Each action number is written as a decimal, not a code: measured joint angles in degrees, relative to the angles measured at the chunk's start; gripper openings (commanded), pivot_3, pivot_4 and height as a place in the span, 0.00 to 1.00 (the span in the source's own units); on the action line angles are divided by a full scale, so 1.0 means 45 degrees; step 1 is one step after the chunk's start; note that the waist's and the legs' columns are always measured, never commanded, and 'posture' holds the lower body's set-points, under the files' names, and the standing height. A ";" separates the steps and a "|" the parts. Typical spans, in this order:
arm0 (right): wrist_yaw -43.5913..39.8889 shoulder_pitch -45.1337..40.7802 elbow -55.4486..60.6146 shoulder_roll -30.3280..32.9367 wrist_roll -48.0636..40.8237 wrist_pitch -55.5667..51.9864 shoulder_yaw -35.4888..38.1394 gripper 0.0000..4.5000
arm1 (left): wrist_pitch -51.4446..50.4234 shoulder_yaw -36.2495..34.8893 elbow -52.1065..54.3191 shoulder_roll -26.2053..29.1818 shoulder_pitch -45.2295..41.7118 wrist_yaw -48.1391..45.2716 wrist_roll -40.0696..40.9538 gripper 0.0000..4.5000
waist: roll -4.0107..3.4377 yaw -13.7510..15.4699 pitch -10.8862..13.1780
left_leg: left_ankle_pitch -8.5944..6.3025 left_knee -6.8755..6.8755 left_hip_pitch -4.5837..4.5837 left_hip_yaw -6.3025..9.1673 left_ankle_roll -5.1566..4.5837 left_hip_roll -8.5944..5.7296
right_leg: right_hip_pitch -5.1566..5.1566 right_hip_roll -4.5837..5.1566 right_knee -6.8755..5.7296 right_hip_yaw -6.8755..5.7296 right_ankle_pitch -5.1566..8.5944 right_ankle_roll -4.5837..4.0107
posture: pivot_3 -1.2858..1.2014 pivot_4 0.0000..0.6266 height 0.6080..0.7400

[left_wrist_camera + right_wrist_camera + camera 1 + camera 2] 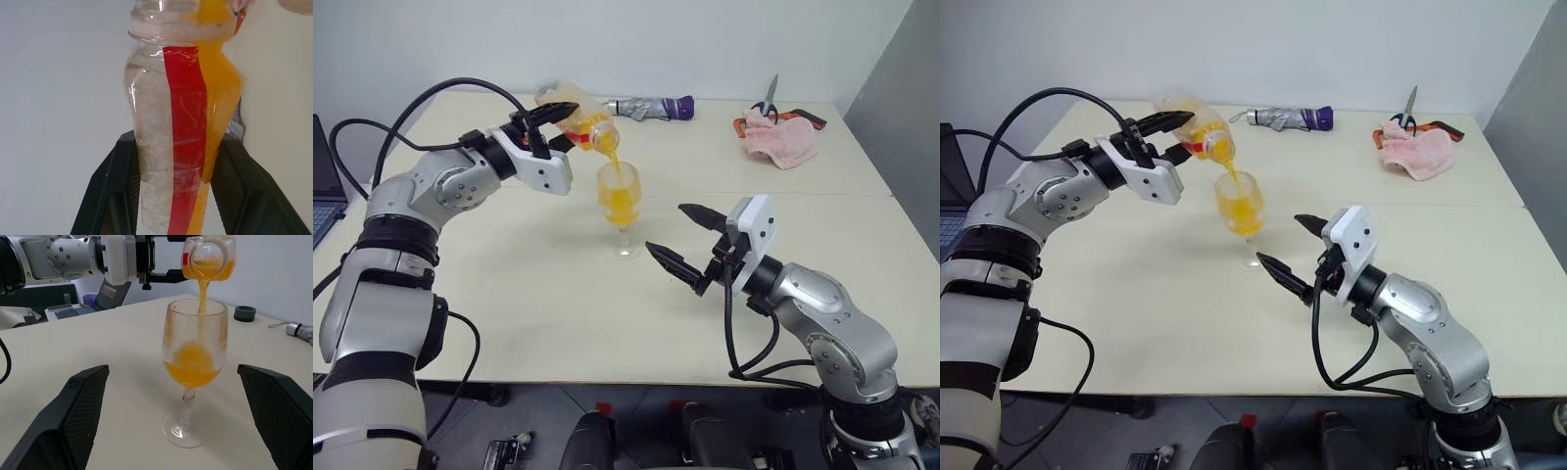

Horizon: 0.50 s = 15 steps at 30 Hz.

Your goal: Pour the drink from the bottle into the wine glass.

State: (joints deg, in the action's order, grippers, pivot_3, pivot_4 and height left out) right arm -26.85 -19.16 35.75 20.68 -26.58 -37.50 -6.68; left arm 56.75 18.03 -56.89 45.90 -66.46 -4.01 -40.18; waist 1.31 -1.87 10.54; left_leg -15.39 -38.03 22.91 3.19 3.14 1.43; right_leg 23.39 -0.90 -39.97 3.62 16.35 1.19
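My left gripper [551, 129] is shut on the bottle [578, 116], which is tipped with its open mouth down over the wine glass [623, 211]. A stream of the orange drink [615, 163] runs from the mouth into the bowl, which holds orange liquid in its lower part [191, 372]. The glass stands upright on the table. In the left wrist view the bottle [181, 122] with its red label strip sits between the two black fingers [110, 193]. My right gripper [666, 227] is open and empty, well above the table to the right of the glass.
A folded grey and purple umbrella [651, 106] lies at the back of the beige table [538, 294]. A pink cloth [781, 139] and scissors [766, 102] lie at the back right. A laptop [323, 191] sits at the left edge. A small dark round cap [244, 312] lies beyond the glass.
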 measured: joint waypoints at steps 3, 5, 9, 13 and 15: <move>0.0099 0.0018 0.0000 0.0001 0.0014 -0.0010 -0.0050 1.00 | 0.0006 0.0066 -0.0113 0.0001 -0.0156 0.0197 -0.0107 0.37 | 0.0000 0.0003 0.0000 | 0.0000 -0.0001 0.0001 0.0002 0.0000 0.0000 | 0.0000 0.0000 0.0001 -0.0003 0.0000 0.0000 | 0.52 0.24 1.00; 0.0160 0.0043 0.0000 0.0003 0.0031 -0.0010 -0.0065 1.00 | 0.0011 0.0066 -0.0154 0.0003 -0.0281 0.0257 -0.0128 0.37 | 0.0000 0.0002 0.0000 | 0.0000 -0.0001 0.0001 0.0000 0.0000 -0.0001 | 0.0000 0.0000 0.0000 -0.0001 0.0000 0.0000 | 0.52 0.24 1.00; 0.0201 0.0048 0.0000 0.0006 0.0102 -0.0009 -0.0226 1.00 | 0.0027 0.0100 -0.0243 0.0005 -0.0326 0.0451 -0.0164 0.37 | 0.0000 -0.0004 0.0000 | 0.0000 0.0000 -0.0001 0.0000 0.0000 0.0001 | 0.0000 -0.0001 -0.0001 -0.0001 0.0000 0.0000 | 0.52 0.24 1.00; 0.0206 0.0050 0.0000 0.0004 0.0150 -0.0007 -0.0321 1.00 | 0.0079 0.0179 -0.0326 0.0017 -0.0327 0.0490 -0.0187 0.37 | 0.0000 0.0002 0.0000 | 0.0000 -0.0003 0.0001 0.0000 0.0000 -0.0001 | 0.0000 0.0001 -0.0001 -0.0002 0.0000 0.0000 | 0.52 0.24 1.00; 0.0211 0.0049 -0.0001 -0.0001 0.0160 -0.0007 -0.0340 1.00 | 0.0110 0.0192 -0.0329 0.0025 -0.0333 0.0501 -0.0191 0.37 | 0.0000 0.0002 0.0000 | 0.0000 -0.0003 0.0000 0.0001 0.0000 -0.0001 | 0.0000 0.0001 -0.0002 -0.0003 0.0000 0.0000 | 0.52 0.24 1.00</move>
State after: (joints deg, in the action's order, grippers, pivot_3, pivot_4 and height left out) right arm -25.90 -18.94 35.75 20.68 -25.87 -37.53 -8.21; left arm 57.25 18.89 -58.38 46.01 -67.96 -1.76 -41.04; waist 1.31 -1.86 10.54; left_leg -15.39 -38.05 22.91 3.19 3.14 1.42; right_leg 23.39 -0.90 -39.98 3.61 16.35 1.19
